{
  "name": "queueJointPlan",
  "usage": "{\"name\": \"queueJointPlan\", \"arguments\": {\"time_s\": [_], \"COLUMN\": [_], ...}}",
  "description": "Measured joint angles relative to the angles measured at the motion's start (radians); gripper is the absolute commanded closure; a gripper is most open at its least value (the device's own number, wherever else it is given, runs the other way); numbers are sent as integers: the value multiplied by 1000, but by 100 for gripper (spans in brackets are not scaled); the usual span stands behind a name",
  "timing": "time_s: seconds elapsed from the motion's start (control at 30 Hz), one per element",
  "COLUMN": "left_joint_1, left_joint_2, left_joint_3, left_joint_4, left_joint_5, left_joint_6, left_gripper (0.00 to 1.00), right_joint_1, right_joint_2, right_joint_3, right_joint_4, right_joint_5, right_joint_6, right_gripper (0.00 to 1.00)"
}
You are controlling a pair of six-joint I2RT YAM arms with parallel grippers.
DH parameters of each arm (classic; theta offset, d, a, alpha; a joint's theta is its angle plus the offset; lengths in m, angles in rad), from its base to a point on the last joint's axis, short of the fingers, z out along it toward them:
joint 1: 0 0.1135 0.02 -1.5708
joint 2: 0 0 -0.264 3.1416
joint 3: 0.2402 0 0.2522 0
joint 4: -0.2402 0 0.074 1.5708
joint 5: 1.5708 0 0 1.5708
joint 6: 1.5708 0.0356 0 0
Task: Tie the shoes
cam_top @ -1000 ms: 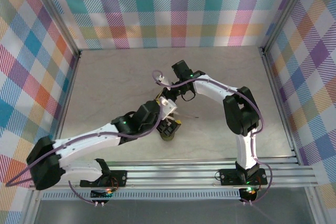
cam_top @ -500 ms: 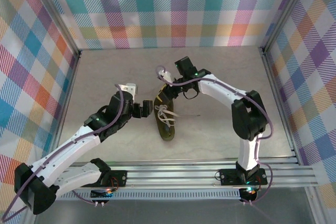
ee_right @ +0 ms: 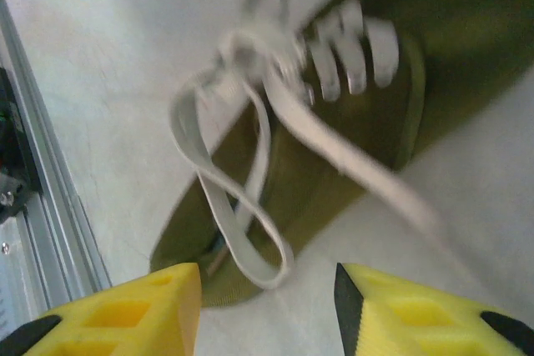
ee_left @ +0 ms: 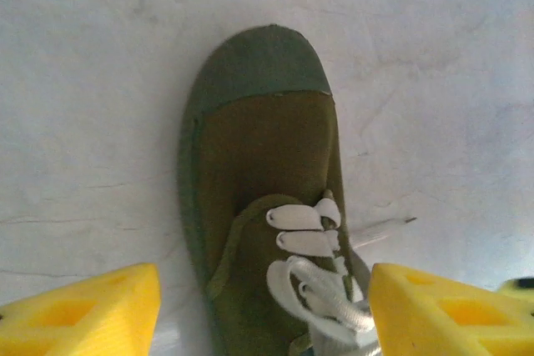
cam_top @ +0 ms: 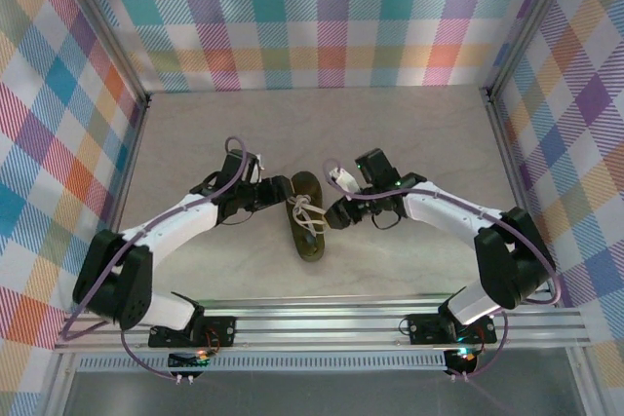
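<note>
On the tabletop, olive shoe with loosely looped laces.

The overhead view is bright and evenly lit, with only a faint, soft shadow beside the shoe. The left wrist view is dimmer, greyish and mildly soft. The right wrist view is motion-blurred, and its laces smear, perhaps slightly overexposed.

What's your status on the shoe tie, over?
Left gripper open, at the shoe's toe end. Right gripper open, on the opposite side. Shoe flat on table, laces loose across upper. Nothing blocking either gripper.
</note>
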Motion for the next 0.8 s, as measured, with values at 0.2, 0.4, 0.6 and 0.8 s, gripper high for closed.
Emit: {"name": "queueJointPlan", "arguments": {"time_s": [0.2, 0.4, 0.6, 0.8], "left_joint_1": [1, 1, 1, 1], "left_joint_2": [102, 128, 130, 140], "left_joint_3": [22, 22, 20, 10], "left_joint_4": [97, 135, 154, 160], "left_joint_5": [83, 122, 135, 148], "left_joint_6": [-71, -116, -153, -173], "left_gripper": [42, 47, 55, 56], "right_joint_1": [0, 11, 34, 40], "right_joint_2": [31, 92, 121, 144], "right_joint_3": [-31, -28, -24, -9], "right_joint_4": [49, 86, 107, 116], "right_joint_5": [-11, -30, -48, -48], "right_joint_6": [65, 85, 95, 99], "right_gripper": [53, 52, 53, 58]}}
